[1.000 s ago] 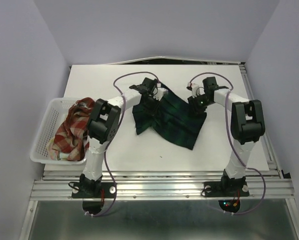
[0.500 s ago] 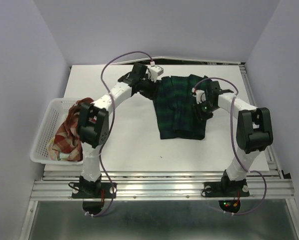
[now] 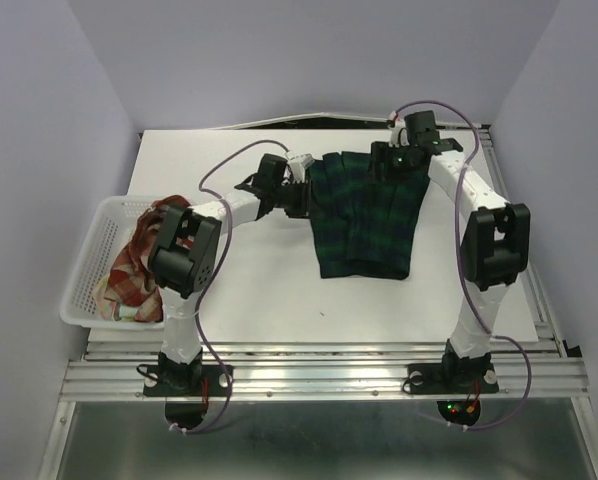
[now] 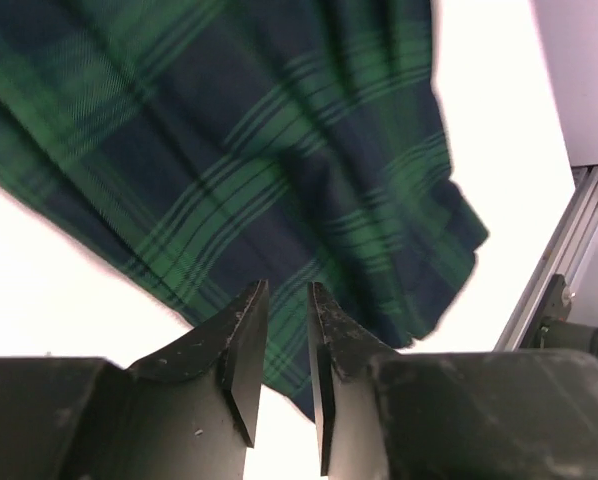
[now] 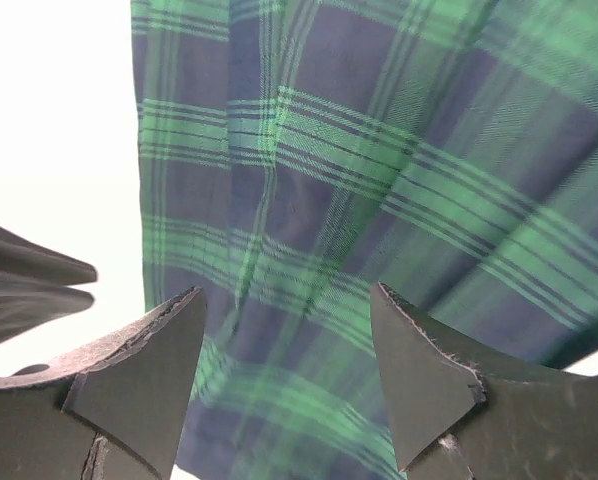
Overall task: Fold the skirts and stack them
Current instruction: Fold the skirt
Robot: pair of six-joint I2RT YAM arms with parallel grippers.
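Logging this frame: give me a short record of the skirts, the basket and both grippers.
green plaid skirt: lying flat on the table, right of centre
red-and-cream skirt: bunched in the white basket at the left edge
left gripper: at the green skirt's left edge, jaws a narrow gap apart, nothing between them
right gripper: over the green skirt's far end, jaws wide open, empty
stack: none yet
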